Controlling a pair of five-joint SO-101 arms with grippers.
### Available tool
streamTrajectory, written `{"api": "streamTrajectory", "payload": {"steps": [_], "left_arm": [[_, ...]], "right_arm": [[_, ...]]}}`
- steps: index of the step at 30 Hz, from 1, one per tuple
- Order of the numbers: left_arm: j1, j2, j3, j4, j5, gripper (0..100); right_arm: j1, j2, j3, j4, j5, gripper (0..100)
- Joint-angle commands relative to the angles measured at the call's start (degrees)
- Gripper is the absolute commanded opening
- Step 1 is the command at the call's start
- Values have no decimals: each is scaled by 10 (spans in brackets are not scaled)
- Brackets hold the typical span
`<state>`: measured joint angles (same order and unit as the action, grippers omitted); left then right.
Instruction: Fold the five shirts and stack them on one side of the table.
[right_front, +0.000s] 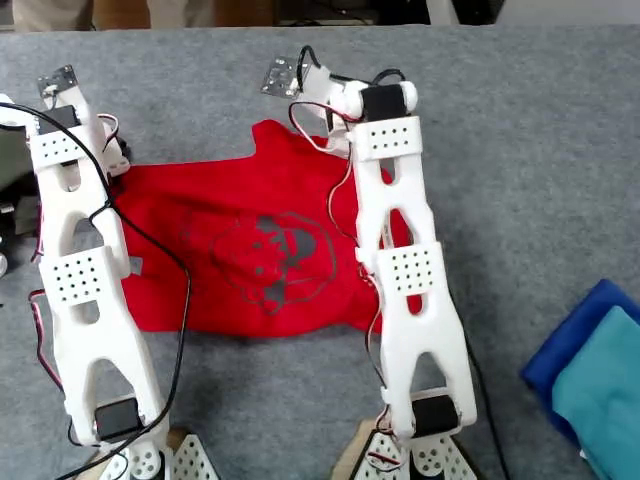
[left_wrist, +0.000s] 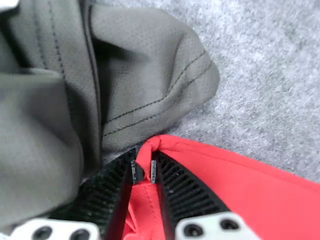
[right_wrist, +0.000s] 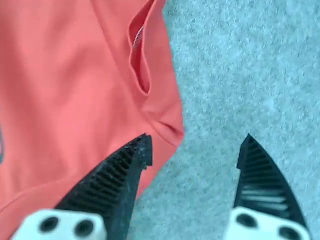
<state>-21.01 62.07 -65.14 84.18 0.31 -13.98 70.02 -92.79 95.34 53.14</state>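
Four pieces of cloth and two robot arms are on a grey felt-covered table (right_front: 540, 150). One red cloth shirt with a dark round print (right_front: 250, 250) lies spread flat in the middle. The white left arm (right_front: 80, 270) runs along the red shirt's left edge. The white right arm (right_front: 405, 270) lies across its right part and hides some of the cloth.

The left claw (left_wrist: 143, 170) is closed almost fully, its black ribbed fingers pinching a small fold at a corner of the red shirt. Right against that corner lies one rumpled grey shirt with dark stitching (left_wrist: 50, 100), cut off by the frame.

The right claw (right_wrist: 196, 145) is spread wide and holds nothing. One of its fingers hangs over the red shirt's edge, the other over bare table just beside it.

Well to the right of the red shirt, one blue cloth piece (right_front: 565, 345) lies under one teal cloth piece (right_front: 605, 385). Both are cut off, and it is hard to tell whether they are folded shirts.
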Motion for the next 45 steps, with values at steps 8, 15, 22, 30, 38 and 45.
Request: {"api": "streamTrajectory", "payload": {"steps": [8, 15, 22, 30, 38, 45], "left_arm": [[4, -6, -4, -9, -2, 19], [11, -6, -3, -9, -3, 19], [10, -6, -3, -8, -3, 19], [10, -6, -3, -8, -3, 19], [10, -6, -3, -8, -3, 19], [10, -6, -3, -7, -3, 19]], "right_arm": [[-20, 24, -21, -15, 25, 278], [-52, 28, -21, -11, 33, 278], [-57, 46, -21, -18, 32, 277], [-50, 58, -22, -47, 10, 243], [-46, 58, -23, -63, 3, 63], [-30, 58, -24, -71, 2, 55]]}}
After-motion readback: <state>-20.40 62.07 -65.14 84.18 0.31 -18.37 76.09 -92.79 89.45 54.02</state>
